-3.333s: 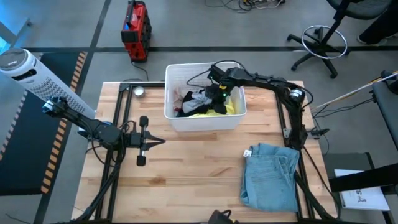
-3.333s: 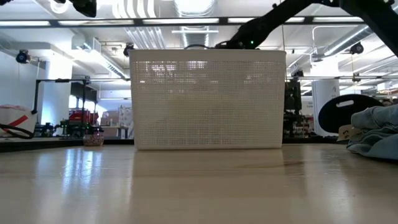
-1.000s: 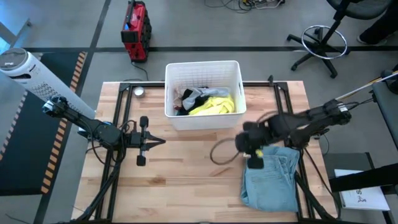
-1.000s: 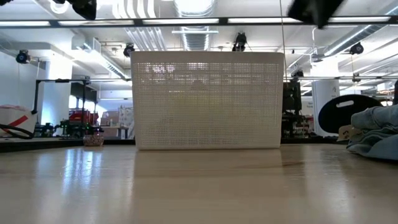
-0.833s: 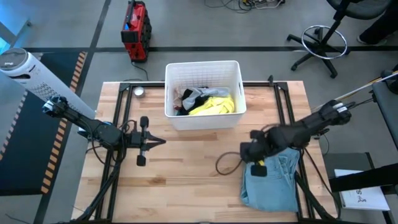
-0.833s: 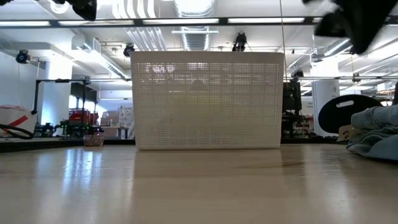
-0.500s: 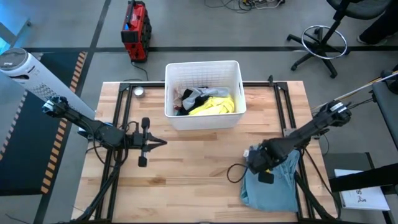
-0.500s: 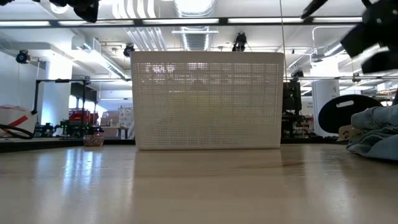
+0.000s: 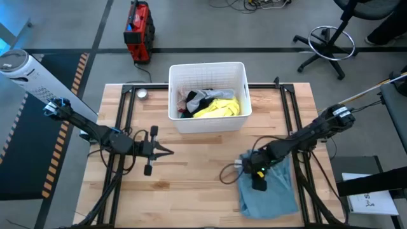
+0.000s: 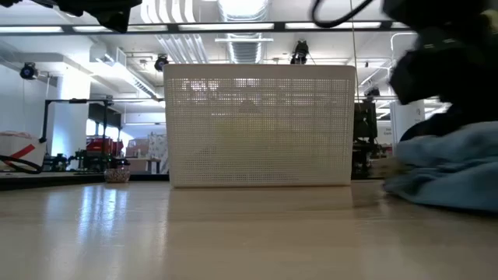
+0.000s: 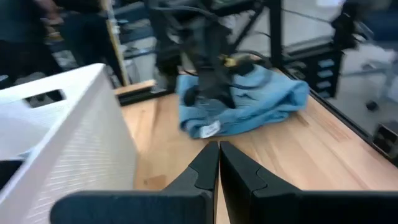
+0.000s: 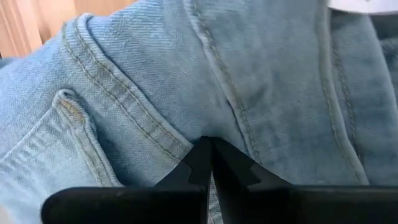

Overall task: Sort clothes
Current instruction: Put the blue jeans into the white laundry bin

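The right arm reaches from the worktop's right edge low across toward its middle, bent at the elbow, its tool (image 9: 257, 176) down on the light blue jeans (image 9: 270, 191) that lie crumpled on the wooden worktop (image 9: 191, 184) in front of the white slatted basket (image 9: 208, 121) and to its right. In the right wrist view the two dark fingers (image 12: 208, 163) meet at their tips, pressed together against the denim beside a seam and a back pocket (image 12: 56, 140); whether any fabric is pinched between them cannot be told. The left arm is held well up over the worktop's left side, its tool (image 9: 154, 151) pointing toward the middle, well apart from the jeans, fingers pressed together and holding nothing, as its wrist view shows. In the basket sit a bright yellow top (image 9: 219, 108), a grey piece (image 9: 202, 97) and a black piece (image 9: 189, 111).
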